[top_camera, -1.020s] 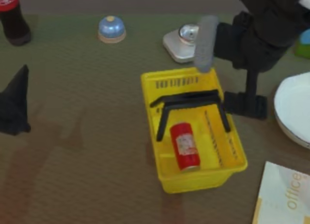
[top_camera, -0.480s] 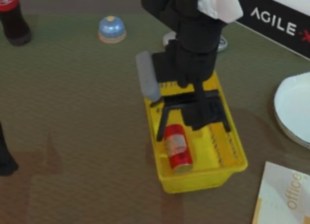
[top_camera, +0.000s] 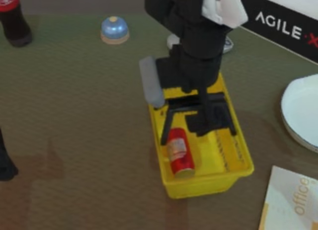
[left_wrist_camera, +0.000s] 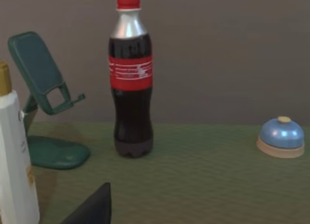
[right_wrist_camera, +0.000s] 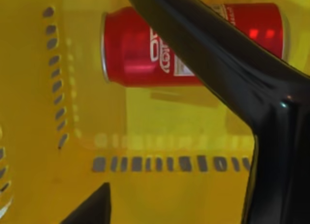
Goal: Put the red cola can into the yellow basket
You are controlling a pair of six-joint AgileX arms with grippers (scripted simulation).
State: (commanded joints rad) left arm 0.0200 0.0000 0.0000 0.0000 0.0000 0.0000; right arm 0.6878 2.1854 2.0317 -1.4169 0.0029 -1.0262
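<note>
A red cola can [top_camera: 179, 152] lies on its side on the floor of a bright yellow basket [top_camera: 241, 166], along the basket's left wall, with its silver top pointing toward the near end. The basket's black folding handles [top_camera: 171, 113] cross above the can's far end. The right arm reaches in from the far side of the table, and the right gripper [top_camera: 208, 121] hangs above the basket, over its handles, its fingers spread and holding nothing. The right wrist view shows the can [right_wrist_camera: 140, 50] lying free against the slotted yellow wall [right_wrist_camera: 169, 163], partly hidden by a black handle bar [right_wrist_camera: 227, 83].

The left gripper [top_camera: 5, 165] sits parked at the table's left edge; whether it is clenched or released cannot be told. Its wrist camera faces a dark cola bottle [left_wrist_camera: 131, 83], a green phone stand [left_wrist_camera: 43, 108] and a blue call bell [left_wrist_camera: 281, 137].
</note>
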